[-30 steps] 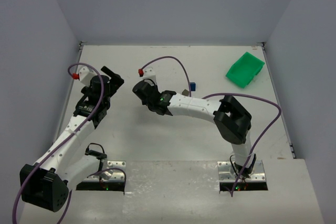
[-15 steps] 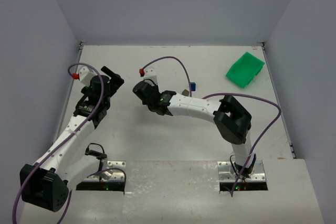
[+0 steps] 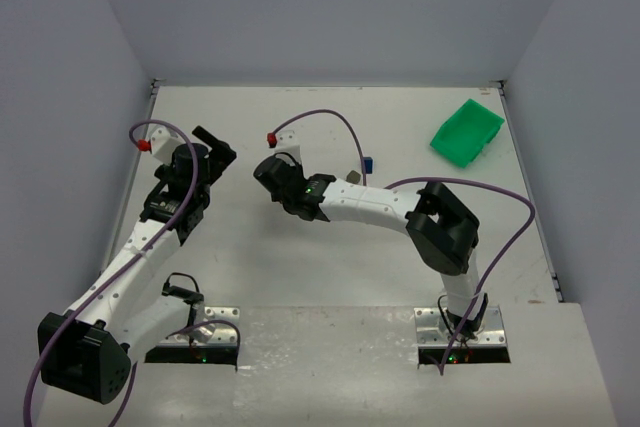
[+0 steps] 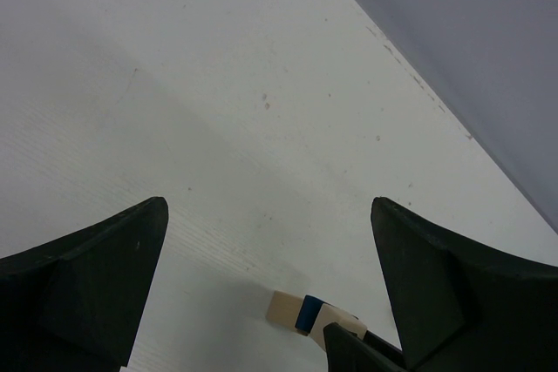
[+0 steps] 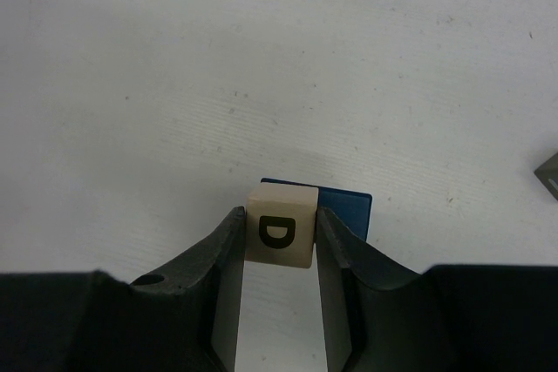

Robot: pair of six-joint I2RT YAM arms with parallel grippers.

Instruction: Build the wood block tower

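My right gripper squeezes a wood block from both sides. It is a tan block with a D, touching a blue one, above the white table. My left gripper is spread wide and holds nothing.

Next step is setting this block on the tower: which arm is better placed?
Right. The right gripper has the tan D block between its fingers, right over a blue block. The left gripper is open and empty, off to the side.
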